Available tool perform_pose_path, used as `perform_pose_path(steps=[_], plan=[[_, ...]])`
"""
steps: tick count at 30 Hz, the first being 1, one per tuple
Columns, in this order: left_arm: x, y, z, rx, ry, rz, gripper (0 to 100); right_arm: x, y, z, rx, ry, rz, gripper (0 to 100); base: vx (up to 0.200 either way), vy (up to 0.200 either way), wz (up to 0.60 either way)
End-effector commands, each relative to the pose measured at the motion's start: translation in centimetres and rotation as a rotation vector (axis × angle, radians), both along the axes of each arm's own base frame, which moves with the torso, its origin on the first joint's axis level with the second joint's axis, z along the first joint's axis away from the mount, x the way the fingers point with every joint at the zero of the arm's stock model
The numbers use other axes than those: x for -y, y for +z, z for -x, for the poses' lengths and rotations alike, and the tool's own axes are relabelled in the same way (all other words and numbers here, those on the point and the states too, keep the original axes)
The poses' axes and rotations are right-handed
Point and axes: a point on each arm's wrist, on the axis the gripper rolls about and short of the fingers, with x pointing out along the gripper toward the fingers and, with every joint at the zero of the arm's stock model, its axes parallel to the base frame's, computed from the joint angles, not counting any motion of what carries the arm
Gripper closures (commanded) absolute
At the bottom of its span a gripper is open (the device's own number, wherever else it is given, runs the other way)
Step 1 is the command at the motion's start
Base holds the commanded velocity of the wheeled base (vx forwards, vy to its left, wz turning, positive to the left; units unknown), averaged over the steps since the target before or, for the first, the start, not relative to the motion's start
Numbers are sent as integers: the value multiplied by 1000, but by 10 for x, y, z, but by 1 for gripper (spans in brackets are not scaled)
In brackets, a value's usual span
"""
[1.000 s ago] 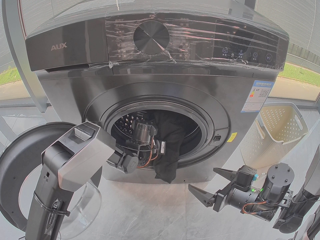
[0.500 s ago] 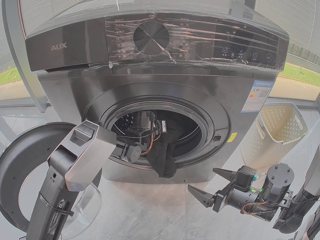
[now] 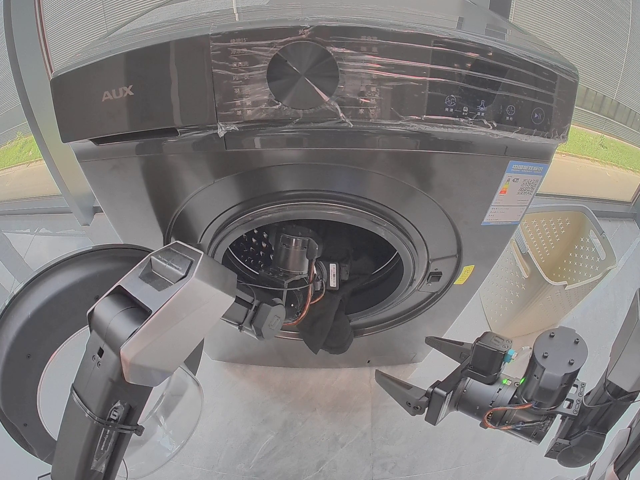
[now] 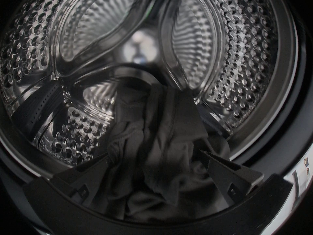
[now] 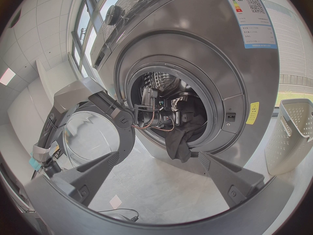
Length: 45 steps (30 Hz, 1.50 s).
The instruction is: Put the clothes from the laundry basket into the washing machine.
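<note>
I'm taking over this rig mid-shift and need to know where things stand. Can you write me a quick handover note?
Left tool: open, inside the washing machine drum, dark garment between its fingers.
Right tool: open, over the floor before the machine, holding nothing.
Done: garment mostly in the drum; one end hangs over the door rim.
Left: tuck that end in, check the laundry basket right of the machine.

I work in a laundry area: a front-loading washing machine [image 3: 320, 161] on pale floor tiles [image 3: 300, 421], with large windows [image 5: 83, 23] behind.
</note>
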Motion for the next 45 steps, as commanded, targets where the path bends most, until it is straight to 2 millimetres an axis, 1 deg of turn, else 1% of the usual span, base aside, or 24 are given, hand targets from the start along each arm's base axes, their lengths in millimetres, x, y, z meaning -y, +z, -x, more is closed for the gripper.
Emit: perform_pose_path(steps=[1,4,8,13,15,17,18,22,24,26,33,34,35,36,38,40,42,44,45], plan=[[8,7,22,-34,-44,-26,0,0,-1,0,-2,2,1,0,0,0,0],[11,-2,29,-64,-68,-42,0,0,0,0,-1,2,0,0,0,0,0],[11,-11,32,-84,-75,-56,0,0,0,0,-3,1,0,0,0,0,0],[8,-32,27,-107,-71,-89,0,0,0,1,1,3,-1,0,0,0,0],[8,-34,27,-110,-69,-95,0,0,0,1,1,3,-1,0,0,0,0],[7,-42,26,-121,-70,-108,0,0,1,1,2,3,-2,0,0,0,0],[4,-44,24,-125,-63,-112,100,0,1,1,2,3,-2,0,0,0,0],[3,-46,23,-124,-61,-115,100,0,1,1,2,3,-2,0,0,0,0],[4,-43,19,-106,-54,-104,100,-1,0,1,1,3,-1,0,0,0,0],[4,-34,13,-74,-43,-85,100,-1,0,1,1,3,-1,0,0,0,0],[-6,0,-18,61,34,19,100,-1,-1,1,-3,5,2,0,0,0,0],[-6,2,-20,73,39,27,100,-1,-1,1,-3,5,2,0,0,0,0],[-6,11,-27,117,56,51,100,-1,-1,1,-4,6,1,0,0,0,0],[-8,14,-32,141,74,62,100,-2,-1,2,-4,10,1,0,0,0,0],[-10,18,-36,157,87,72,100,-2,-1,2,-4,12,1,0,0,0,0],[-10,18,-36,154,87,73,100,-2,-1,2,-4,10,1,0,0,0,0],[-10,15,-35,144,87,73,100,-2,-1,2,-4,10,1,0,0,0,0],[-10,8,-31,115,86,66,100,-2,-1,2,-4,10,1,0,0,0,0],[-8,7,-30,110,82,66,0,-2,-1,2,-4,10,1,0,0,0,0]])
